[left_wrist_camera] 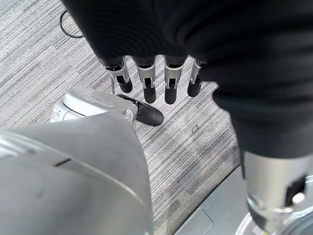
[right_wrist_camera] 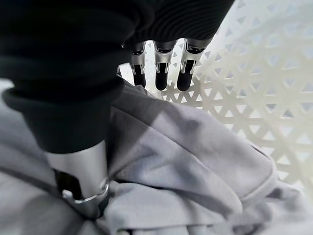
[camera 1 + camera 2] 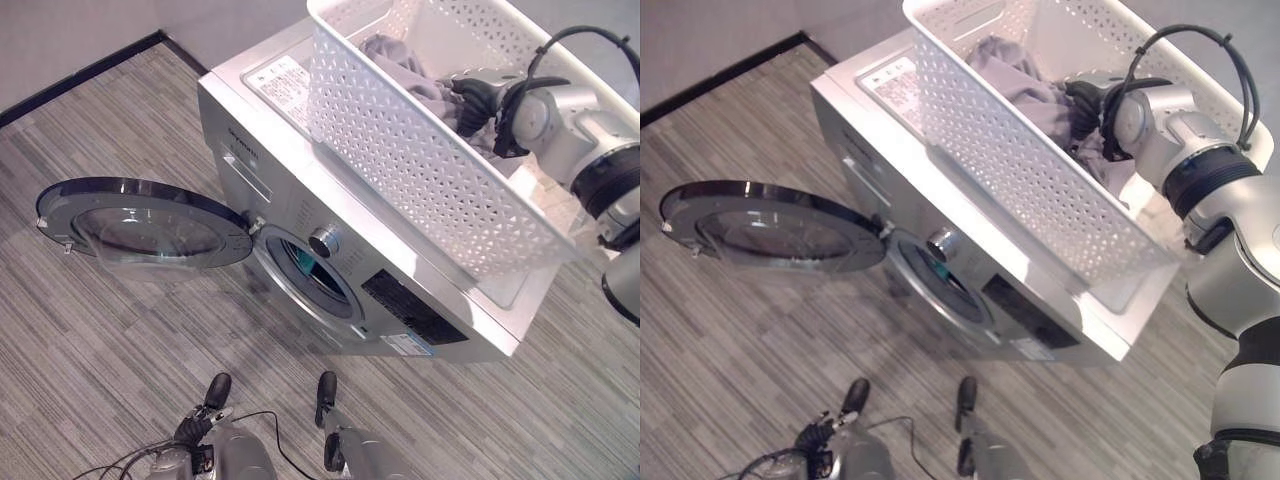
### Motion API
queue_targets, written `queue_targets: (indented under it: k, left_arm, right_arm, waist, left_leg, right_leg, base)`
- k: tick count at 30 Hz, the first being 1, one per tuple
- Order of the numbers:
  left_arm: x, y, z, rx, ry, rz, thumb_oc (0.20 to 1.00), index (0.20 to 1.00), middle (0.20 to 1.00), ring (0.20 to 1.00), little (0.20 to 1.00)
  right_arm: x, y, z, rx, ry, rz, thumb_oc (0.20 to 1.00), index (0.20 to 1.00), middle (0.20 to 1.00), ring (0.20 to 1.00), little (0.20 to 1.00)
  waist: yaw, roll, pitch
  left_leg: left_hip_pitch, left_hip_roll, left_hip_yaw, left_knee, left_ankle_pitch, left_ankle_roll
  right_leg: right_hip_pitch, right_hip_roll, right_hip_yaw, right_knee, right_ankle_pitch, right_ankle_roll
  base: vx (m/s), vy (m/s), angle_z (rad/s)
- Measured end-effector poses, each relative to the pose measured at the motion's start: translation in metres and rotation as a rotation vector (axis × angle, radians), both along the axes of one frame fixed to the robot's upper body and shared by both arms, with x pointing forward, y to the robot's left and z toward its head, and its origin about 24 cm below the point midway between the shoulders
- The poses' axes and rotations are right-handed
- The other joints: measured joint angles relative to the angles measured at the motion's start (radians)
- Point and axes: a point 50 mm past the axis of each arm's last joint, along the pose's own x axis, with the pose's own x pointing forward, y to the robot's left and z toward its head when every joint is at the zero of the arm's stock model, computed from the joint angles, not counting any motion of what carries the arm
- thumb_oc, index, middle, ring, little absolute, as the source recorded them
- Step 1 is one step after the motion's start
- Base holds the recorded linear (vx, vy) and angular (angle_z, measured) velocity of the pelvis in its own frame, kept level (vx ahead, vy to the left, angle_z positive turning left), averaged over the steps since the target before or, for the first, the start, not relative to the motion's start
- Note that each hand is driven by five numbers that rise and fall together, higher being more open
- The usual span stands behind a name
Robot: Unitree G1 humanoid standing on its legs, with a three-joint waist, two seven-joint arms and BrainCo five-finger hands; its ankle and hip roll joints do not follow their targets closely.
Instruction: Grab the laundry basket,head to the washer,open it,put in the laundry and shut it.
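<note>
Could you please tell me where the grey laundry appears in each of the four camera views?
Left eye view: grey laundry inside the white basket on the washer, upper right.
Right eye view: same, upper centre.
Left wrist view: not in it.
Right wrist view: lower part, under the right hand.
Shared landmark: the basket's lattice wall.

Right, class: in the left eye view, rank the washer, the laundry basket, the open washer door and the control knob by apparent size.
1. washer
2. laundry basket, nearer the camera, so a close second
3. washer door
4. control knob

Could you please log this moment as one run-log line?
washer door: open | basket: on washer top | right hand: open, over grey laundry | left hand: open, idle
</note>
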Motion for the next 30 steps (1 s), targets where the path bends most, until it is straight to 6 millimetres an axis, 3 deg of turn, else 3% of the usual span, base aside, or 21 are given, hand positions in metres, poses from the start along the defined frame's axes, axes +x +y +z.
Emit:
queue_targets:
  k: [1, 4, 22, 27, 30]
  left_arm:
    - [0.003, 0.002, 0.002, 0.008, -0.012, -0.001, 1.0, 1.0, 1.0, 1.0, 1.0]
    - [0.001, 0.005, 0.002, 0.017, -0.006, 0.002, 1.0, 1.0, 1.0, 1.0, 1.0]
    - [0.009, 0.001, 0.004, 0.008, -0.033, -0.004, 1.0, 1.0, 1.0, 1.0, 1.0]
    - [0.01, 0.002, 0.005, 0.01, -0.033, 0.011, 1.0, 1.0, 1.0, 1.0, 1.0]
    - [0.007, 0.0, 0.003, 0.003, -0.032, 0.042, 1.0, 1.0, 1.0, 1.0, 1.0]
  right_arm:
    - [-0.001, 0.004, 0.006, 0.029, -0.015, 0.013, 1.0, 1.0, 1.0, 1.0, 1.0]
    - [-0.002, 0.005, 0.007, 0.081, 0.007, 0.02, 0.2, 0.2, 0.2, 0.2, 0.2]
    - [-0.017, 0.017, 0.015, 0.191, 0.032, 0.193, 0.2, 0.2, 0.2, 0.2, 0.2]
    - [-0.025, 0.007, 0.037, 0.351, -0.1, 0.232, 0.2, 0.2, 0.2, 0.2, 0.2]
    - [-0.041, -0.006, 0.071, 0.545, -0.309, 0.297, 0.2, 0.2, 0.2, 0.2, 0.2]
  waist:
    - [0.001, 0.001, 0.001]
    - [0.003, 0.004, 0.003]
    - [-0.001, 0.019, -0.002]
    - [-0.013, 0.019, -0.004]
    - [-0.022, 0.022, -0.013]
  left_leg:
    - [-0.015, 0.0, 0.001, -0.002, 0.002, 0.003]
    - [-0.021, 0.001, 0.0, -0.001, 0.004, 0.007]
    - [-0.002, -0.001, 0.0, -0.001, 0.008, 0.005]
    - [0.036, -0.001, 0.001, -0.004, 0.005, 0.009]
    - [0.072, 0.001, 0.003, -0.017, 0.003, 0.014]
  right_leg:
    - [-0.02, 0.0, 0.002, 0.009, 0.0, 0.0]
    - [-0.031, 0.0, 0.002, 0.019, 0.0, -0.001]
    - [-0.044, -0.008, -0.002, 0.089, -0.03, -0.008]
    - [-0.006, -0.008, -0.002, 0.089, -0.035, -0.007]
    - [0.029, -0.008, -0.002, 0.083, -0.037, -0.006]
  base:
    - [0.0, 0.0, 0.0]
    - [0.0, 0.0, 0.0]
    - [0.0, 0.001, 0.01]
    - [0.08, -0.013, 0.0]
    - [0.09, -0.002, 0.0]
